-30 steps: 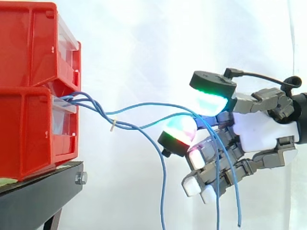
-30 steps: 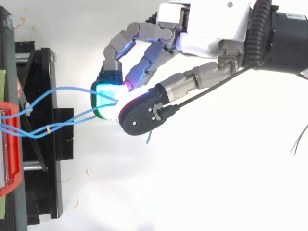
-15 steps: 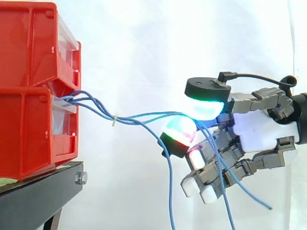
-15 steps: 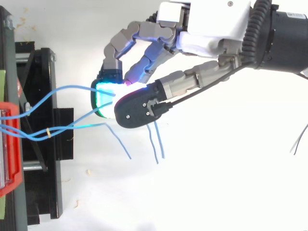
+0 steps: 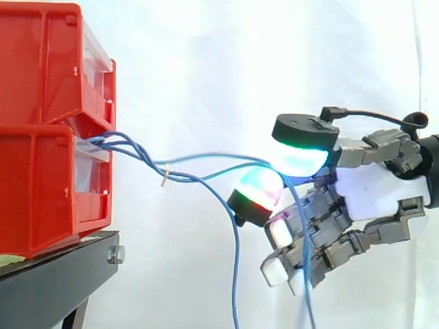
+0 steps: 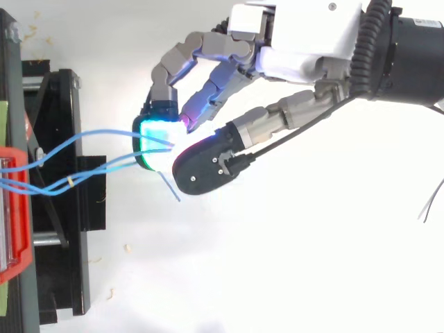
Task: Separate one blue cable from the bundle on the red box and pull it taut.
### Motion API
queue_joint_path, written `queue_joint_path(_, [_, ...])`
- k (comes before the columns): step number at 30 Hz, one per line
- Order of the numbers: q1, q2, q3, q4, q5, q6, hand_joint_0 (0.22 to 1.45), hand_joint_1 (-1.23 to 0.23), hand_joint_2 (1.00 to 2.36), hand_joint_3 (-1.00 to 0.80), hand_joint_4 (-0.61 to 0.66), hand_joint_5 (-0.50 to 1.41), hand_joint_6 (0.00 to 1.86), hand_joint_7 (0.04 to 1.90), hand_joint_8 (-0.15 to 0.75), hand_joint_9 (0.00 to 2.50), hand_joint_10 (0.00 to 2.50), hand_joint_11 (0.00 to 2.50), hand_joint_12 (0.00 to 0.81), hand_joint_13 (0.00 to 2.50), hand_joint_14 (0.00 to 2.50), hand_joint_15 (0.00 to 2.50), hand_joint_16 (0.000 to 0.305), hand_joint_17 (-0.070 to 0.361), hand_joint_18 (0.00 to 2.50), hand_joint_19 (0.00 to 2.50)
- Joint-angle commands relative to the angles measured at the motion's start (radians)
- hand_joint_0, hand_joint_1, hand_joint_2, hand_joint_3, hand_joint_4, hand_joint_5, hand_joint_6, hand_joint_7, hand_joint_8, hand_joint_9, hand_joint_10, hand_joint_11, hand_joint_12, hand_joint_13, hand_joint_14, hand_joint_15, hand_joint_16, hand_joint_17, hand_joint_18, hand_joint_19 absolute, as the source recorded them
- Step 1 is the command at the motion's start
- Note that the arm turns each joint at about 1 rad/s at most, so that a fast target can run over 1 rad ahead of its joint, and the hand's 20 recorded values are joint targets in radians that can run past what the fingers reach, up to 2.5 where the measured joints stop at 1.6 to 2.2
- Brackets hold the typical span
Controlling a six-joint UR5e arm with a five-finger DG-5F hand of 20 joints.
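Several blue cables point(image 5: 151, 164) between glowing fingers point(image 5: 302, 156)

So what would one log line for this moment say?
hand: pinching blue cables | separated: no, two reach the pads | tension: slack | anchor: red box

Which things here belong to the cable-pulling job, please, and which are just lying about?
Job in hand:
- blue cables
- red bins they hang from
- robot hand, pinching the cables between its glowing pads

Lying about:
- black stand
- white curtain
- small scraps beside the stand
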Motion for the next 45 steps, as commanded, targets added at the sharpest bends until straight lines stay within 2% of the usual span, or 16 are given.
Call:
queue_joint_path(1, [0.000, 0.001, -0.001, -0.001, -0.004, 0.000, 0.74, -0.83, 1.00, -0.46, -0.27, -0.15, 0.97, 1.02, 0.162, 0.95, 0.02, 0.57, 0.291, 0.75, 0.02, 0.42, 0.041, 0.092, 0.59, 0.49])
queue_joint_path(5, [0.000, 0.000, -0.001, -0.001, -0.004, 0.000, 0.70, -0.83, 1.00, -0.50, -0.28, -0.14, 0.97, 1.00, 0.166, 1.00, 0.02, 0.57, 0.280, 0.77, 0.02, 0.44, 0.039, 0.088, 0.61, 0.48])
queue_joint_path(10, [-0.002, 0.000, -0.001, -0.001, -0.006, 0.000, 0.63, -0.79, 1.00, -0.50, -0.15, -0.13, 0.96, 0.97, 0.170, 1.04, 0.02, 0.58, 0.285, 0.80, 0.02, 0.46, 0.039, 0.087, 0.62, 0.51])
queue_joint_path(12, [-0.002, 0.000, -0.001, -0.001, -0.007, 0.000, 0.57, -0.68, 1.00, -0.50, -0.12, -0.12, 0.95, 0.91, 0.163, 1.04, 0.02, 0.58, 0.298, 0.80, 0.02, 0.47, 0.040, 0.091, 0.62, 0.53])
queue_joint_path(14, [-0.002, 0.000, 0.001, -0.001, -0.007, 0.000, 0.55, -0.62, 1.00, -0.50, -0.10, -0.11, 0.93, 0.95, 0.168, 1.05, 0.02, 0.56, 0.300, 0.80, 0.02, 0.48, 0.041, 0.093, 0.62, 0.55])
queue_joint_path(15, [-0.002, 0.001, -0.001, -0.001, -0.007, 0.000, 0.55, -0.53, 1.00, -0.50, -0.09, -0.11, 0.93, 0.96, 0.178, 1.05, 0.02, 0.55, 0.309, 0.81, 0.02, 0.49, 0.043, 0.096, 0.61, 0.56])
queue_joint_path(20, [-0.002, 0.000, -0.001, -0.001, -0.007, 0.000, 0.54, -0.46, 1.00, -0.46, -0.07, -0.11, 0.91, 1.00, 0.190, 1.05, 0.02, 0.54, 0.316, 0.79, 0.02, 0.49, 0.045, 0.101, 0.57, 0.59])
queue_joint_path(29, [-0.002, 0.001, -0.001, -0.001, -0.007, 0.000, 0.50, -0.52, 1.01, -0.44, -0.04, -0.11, 0.90, 0.98, 0.207, 1.03, 0.02, 0.53, 0.333, 0.78, 0.02, 0.49, 0.049, 0.110, 0.56, 0.59])
queue_joint_path(31, [-0.002, 0.000, -0.001, -0.001, -0.007, 0.000, 0.51, -0.60, 1.01, -0.41, -0.03, -0.11, 0.89, 1.00, 0.206, 1.02, 0.02, 0.53, 0.327, 0.78, 0.02, 0.49, 0.048, 0.107, 0.55, 0.60])
queue_joint_path(36, [-0.003, 0.000, 0.001, -0.001, -0.009, 0.000, 0.57, -0.73, 1.02, -0.20, -0.02, -0.14, 0.92, 1.00, 0.194, 0.97, 0.02, 0.55, 0.312, 0.76, 0.02, 0.50, 0.045, 0.101, 0.54, 0.58])
queue_joint_path(39, [-0.003, 0.001, -0.001, -0.001, -0.009, 0.002, 0.59, -0.76, 1.02, -0.12, -0.04, -0.15, 0.94, 0.96, 0.205, 0.95, 0.02, 0.55, 0.324, 0.77, 0.02, 0.48, 0.047, 0.107, 0.57, 0.57])
queue_joint_path(43, [-0.003, 0.000, -0.001, -0.001, -0.009, 0.000, 0.62, -0.76, 1.02, -0.16, -0.09, -0.17, 0.95, 0.94, 0.185, 0.91, 0.02, 0.56, 0.304, 0.74, 0.02, 0.48, 0.044, 0.100, 0.54, 0.55])
queue_joint_path(45, [-0.005, 0.000, -0.001, -0.001, -0.009, 0.002, 0.65, -0.77, 1.02, -0.23, -0.10, -0.17, 0.95, 0.90, 0.186, 0.89, 0.02, 0.55, 0.303, 0.73, 0.02, 0.47, 0.044, 0.100, 0.55, 0.54])
